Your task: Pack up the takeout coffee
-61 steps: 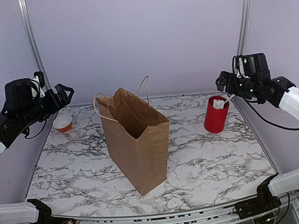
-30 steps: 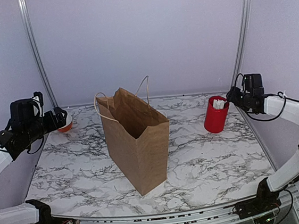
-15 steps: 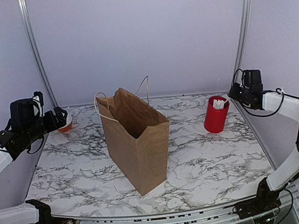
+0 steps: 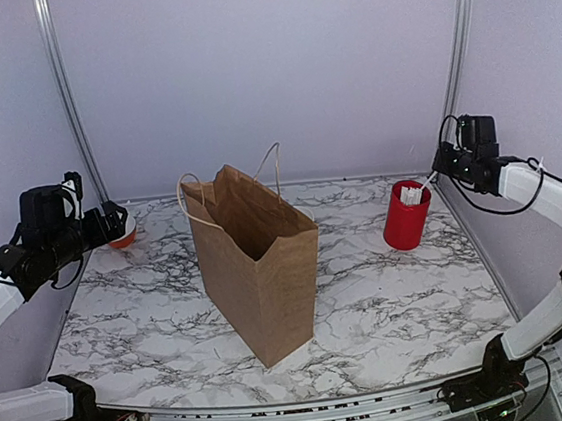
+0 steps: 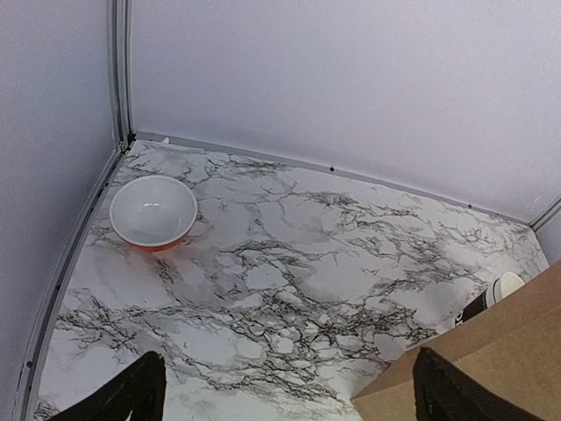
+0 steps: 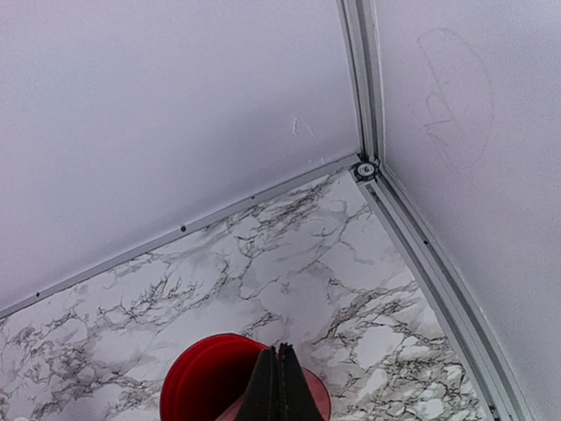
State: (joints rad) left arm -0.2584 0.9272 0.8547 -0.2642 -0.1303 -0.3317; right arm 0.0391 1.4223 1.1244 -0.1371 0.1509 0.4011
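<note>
A black cup (image 5: pixel 491 296) with a white top peeks from behind the bag's corner in the left wrist view; I cannot tell whether it is the takeout coffee. The top view hides it behind the brown paper bag (image 4: pixel 256 263), which stands open in the middle of the table. My left gripper (image 4: pixel 112 224) hovers at the far left by the bowl, jaws wide open (image 5: pixel 289 395) with nothing between them. At the back right my right gripper (image 4: pixel 440 168) hangs just above the red cup (image 4: pixel 405 217), its fingers (image 6: pixel 280 373) pressed together, with the end of a white stick between them.
An orange bowl (image 5: pixel 153 210) with a white inside sits near the back left corner. The red cup (image 6: pixel 219 377) holds white sticks (image 4: pixel 415 194); one leans out towards my right gripper. Walls and metal rails close the table at the back and sides.
My right gripper has shut its jaws and shifted lower beside the red cup. The left arm, lower than two seconds ago, has held still for the last second.
</note>
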